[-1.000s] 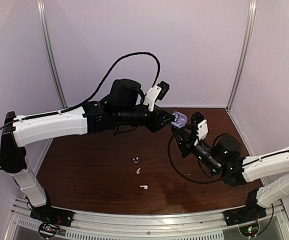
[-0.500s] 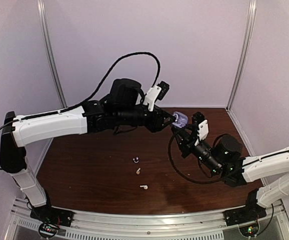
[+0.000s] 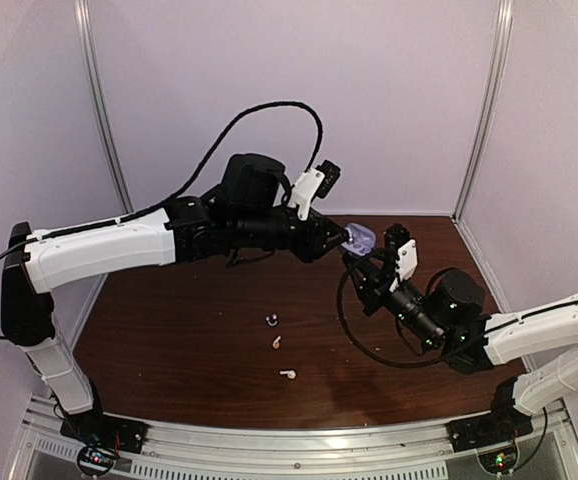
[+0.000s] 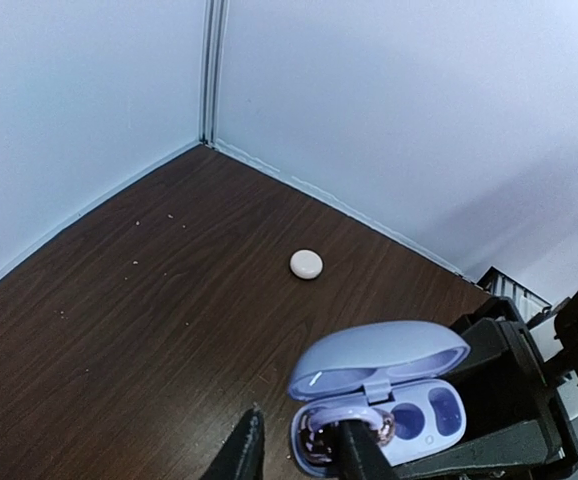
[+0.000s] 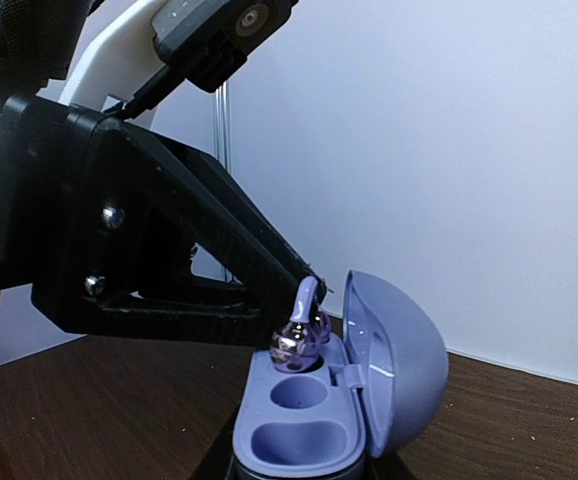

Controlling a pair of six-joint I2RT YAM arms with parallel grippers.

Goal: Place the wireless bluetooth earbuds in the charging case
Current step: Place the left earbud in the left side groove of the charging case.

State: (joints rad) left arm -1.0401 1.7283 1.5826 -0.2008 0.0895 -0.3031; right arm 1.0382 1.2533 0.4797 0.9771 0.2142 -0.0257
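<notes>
My right gripper [image 3: 367, 262] is shut on an open lavender charging case [image 3: 360, 239] and holds it above the table, lid up. The case shows in the left wrist view [image 4: 424, 400] and the right wrist view [image 5: 314, 425]. A shiny purple earbud [image 5: 298, 338] stands tilted in the case's far socket, stem up; it also shows in the left wrist view [image 4: 321, 432]. My left gripper [image 4: 299, 420] is open, with one fingertip [image 4: 354, 445] resting on that earbud and the other beside the case. The two nearer sockets are empty. Three loose earbuds lie on the table: a dark one [image 3: 272, 320], a cream one [image 3: 277, 342] and a white one [image 3: 288, 374].
A small round white case [image 4: 306, 264] lies on the brown table [image 4: 119, 300] near the back corner. White walls close in the back and both sides. The two arms meet at the back right of the table.
The left wrist has risen very slightly at the case. The case and the right arm have stayed where they were.
</notes>
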